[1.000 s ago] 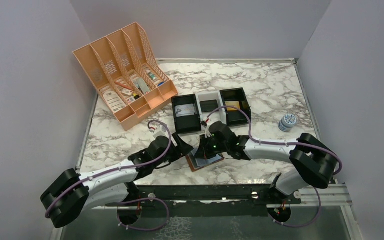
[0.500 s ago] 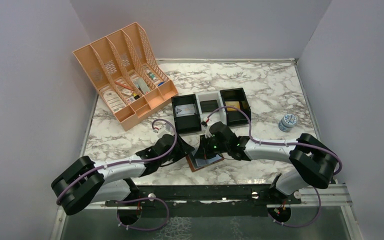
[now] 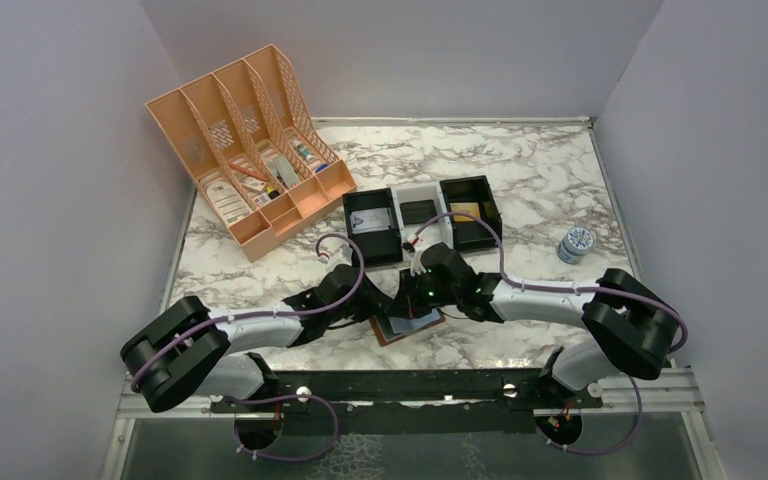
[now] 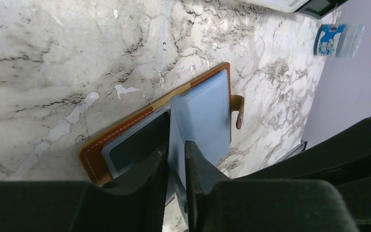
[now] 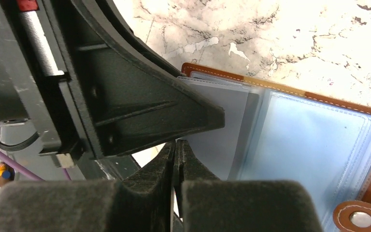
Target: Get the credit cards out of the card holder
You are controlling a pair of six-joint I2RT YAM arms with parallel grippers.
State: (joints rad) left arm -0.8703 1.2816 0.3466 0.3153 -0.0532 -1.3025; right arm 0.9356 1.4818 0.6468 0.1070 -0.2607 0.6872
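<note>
Marble counter (image 3: 560, 180). The overhead view hides both grips under the wrists. The left wrist view shows the left claw (image 4: 176, 154) pinched on a pale sheet (image 4: 176, 128) standing up from the open card holder (image 4: 207, 111) beneath it; card or sleeve, cannot tell. The right claw (image 5: 176, 150) is closed, fingers together, beside the left finger. Both arms are stretched low and converge. Trays (image 3: 420, 225) are just beyond the claws, an orange rack (image 3: 250, 150) beyond-left.
</note>
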